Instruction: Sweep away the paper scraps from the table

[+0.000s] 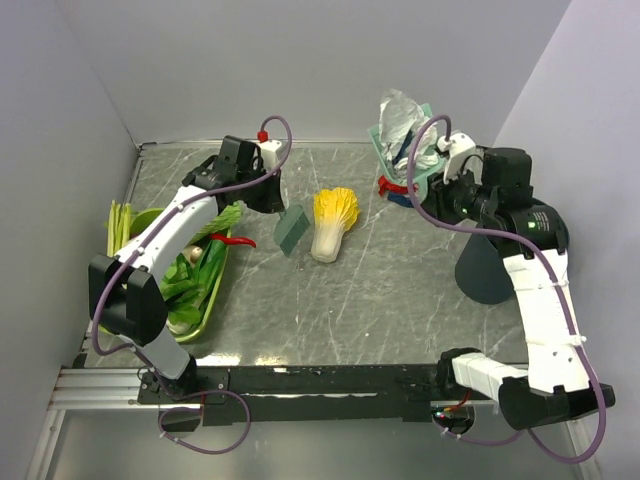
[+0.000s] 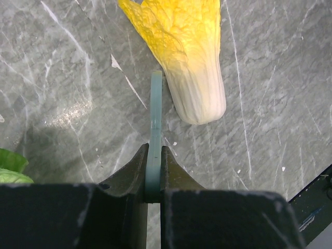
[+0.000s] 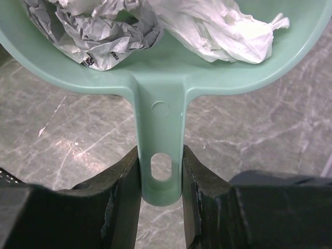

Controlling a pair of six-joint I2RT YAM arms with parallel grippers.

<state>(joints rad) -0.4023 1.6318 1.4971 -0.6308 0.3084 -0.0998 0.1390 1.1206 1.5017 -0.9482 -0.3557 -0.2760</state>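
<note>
Top view: paper scraps (image 1: 402, 118) sit heaped in the mint dustpan (image 1: 385, 140) at the far right of the surface (image 1: 400, 290). The right gripper (image 1: 435, 185) is nearest them. The left gripper (image 1: 272, 195) is well apart, with the napa cabbage (image 1: 333, 222) between.

Left wrist: the gripper is clamped on a thin green scraper blade (image 2: 155, 114) that points straight away from it, the cabbage just to its right.

Right wrist: the gripper is closed on the dustpan handle (image 3: 160, 119), with the scraps ahead in the pan.

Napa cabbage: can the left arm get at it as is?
Probably to push it, not to grasp it. The left gripper is shut on a thin green scraper whose tip sits close beside the napa cabbage, with nothing between them on the table.
</note>
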